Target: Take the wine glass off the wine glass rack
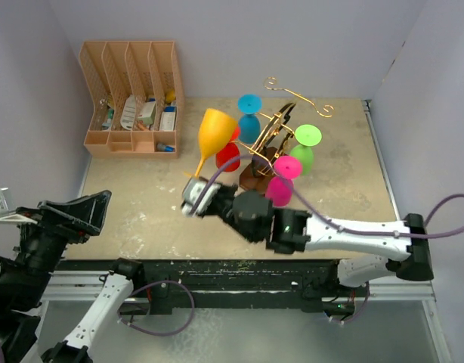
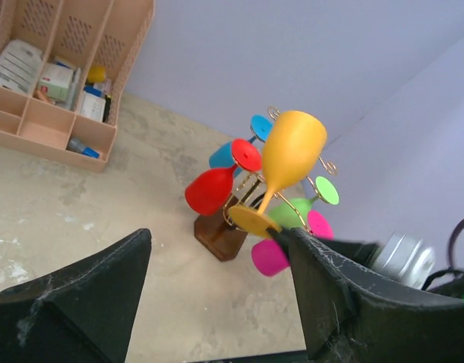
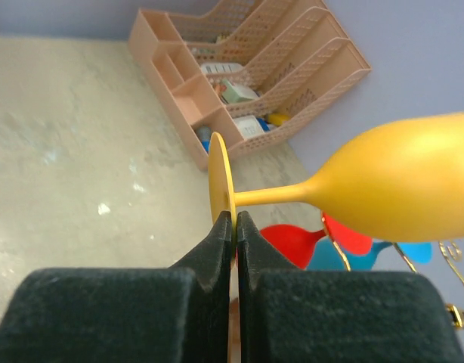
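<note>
The gold wire wine glass rack (image 1: 271, 142) on its dark wooden base (image 2: 219, 236) stands at the table's far middle, with blue (image 1: 249, 115), red (image 1: 227, 156), green (image 1: 304, 149) and pink (image 1: 280, 184) glasses hanging on it. My right gripper (image 1: 194, 189) is shut on the foot (image 3: 219, 178) of a yellow wine glass (image 1: 215, 128), held in the air just left of the rack, bowl (image 3: 402, 181) pointing away. The pads (image 3: 221, 238) pinch the foot's edge. My left gripper (image 2: 217, 302) is open and empty, at the near left (image 1: 82, 214).
A tan slotted desk organizer (image 1: 131, 94) with small items stands at the far left corner and shows in the right wrist view (image 3: 247, 76). Purple walls close in the table at the back and sides. The right arm (image 1: 353, 234) reaches across the near edge.
</note>
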Available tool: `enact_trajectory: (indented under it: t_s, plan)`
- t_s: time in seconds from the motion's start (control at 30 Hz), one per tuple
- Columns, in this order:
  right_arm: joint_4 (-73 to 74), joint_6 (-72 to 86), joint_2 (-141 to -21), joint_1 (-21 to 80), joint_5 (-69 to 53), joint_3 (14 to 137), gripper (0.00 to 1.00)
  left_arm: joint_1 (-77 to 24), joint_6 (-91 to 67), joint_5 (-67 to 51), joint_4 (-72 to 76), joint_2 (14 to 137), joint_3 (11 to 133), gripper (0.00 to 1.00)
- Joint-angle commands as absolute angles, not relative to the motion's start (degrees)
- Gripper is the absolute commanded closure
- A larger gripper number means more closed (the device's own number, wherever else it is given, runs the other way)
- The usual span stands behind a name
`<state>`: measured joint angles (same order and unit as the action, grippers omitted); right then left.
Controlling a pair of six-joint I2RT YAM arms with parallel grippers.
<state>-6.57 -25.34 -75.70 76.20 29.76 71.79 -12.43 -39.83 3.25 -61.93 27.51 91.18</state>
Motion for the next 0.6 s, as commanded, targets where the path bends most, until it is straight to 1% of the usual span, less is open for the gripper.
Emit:
enact_trajectory:
  t_s: [0.0, 0.1, 0.27, 0.47, 0.57]
  plan:
    - [-33.12, -48.61, -80.72, 85.68, 53.66, 62.50, 1.00, -15.22, -41.96, 1.18, -63.75, 33.13, 93.25, 0.23]
    - [-47.21, -56.25, -86.03, 90.25, 58.65, 56.73, 1.00, -15.22, -40.63, -1.71, -62.42, 35.25, 92.90, 0.21]
    - [-52.87, -55.06, -89.85, 95.26, 59.25, 56.60, 1.00, -15.21, -38.86, -2.97, -63.19, 36.34, 90.65, 0.21]
    - [-76.34, -76.96, -96.30, 98.21, 61.31, 54.83, 1.00, -15.22, -38.81, -5.49, -62.94, 36.08, 89.47, 0.20]
    - [-82.53, -84.19, -98.38, 98.91, 61.36, 53.63, 1.00, -15.20, -39.33, -8.00, -61.20, 36.86, 89.36, 0.20]
